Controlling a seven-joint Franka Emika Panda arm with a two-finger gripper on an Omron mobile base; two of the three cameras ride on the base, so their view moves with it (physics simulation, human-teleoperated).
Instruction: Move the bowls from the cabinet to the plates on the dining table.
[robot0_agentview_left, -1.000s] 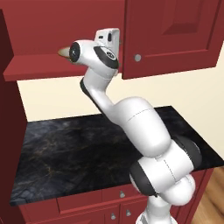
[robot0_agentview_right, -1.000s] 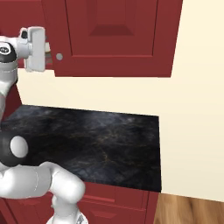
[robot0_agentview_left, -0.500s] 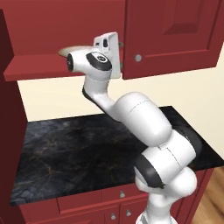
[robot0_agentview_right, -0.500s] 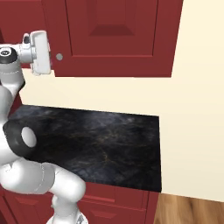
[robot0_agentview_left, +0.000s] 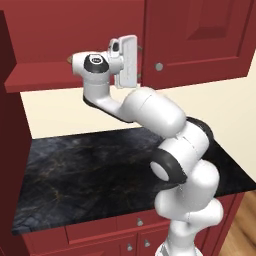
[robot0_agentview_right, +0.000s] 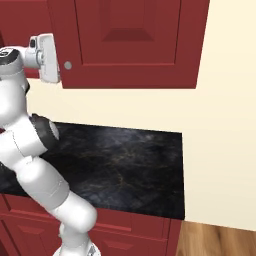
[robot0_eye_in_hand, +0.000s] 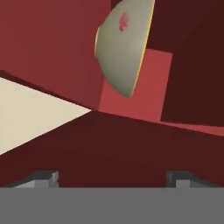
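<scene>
Pushing cabinet (robot0_agentview_left: 75, 35) door further open for first bowl. Olive bowl (robot0_eye_in_hand: 122, 50) on red shelf (robot0_eye_in_hand: 135, 83), ahead of gripper (robot0_eye_in_hand: 112, 177), not touching. Jaws wide, empty. Next: keep pushing door right, jaws open.

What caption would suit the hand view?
Open gripper faces an olive-tan bowl inside the red cabinet.

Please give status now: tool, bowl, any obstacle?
Tool open, empty. Bowl ahead in cabinet, not touched. Cabinet door at the fingers, in the way.
</scene>
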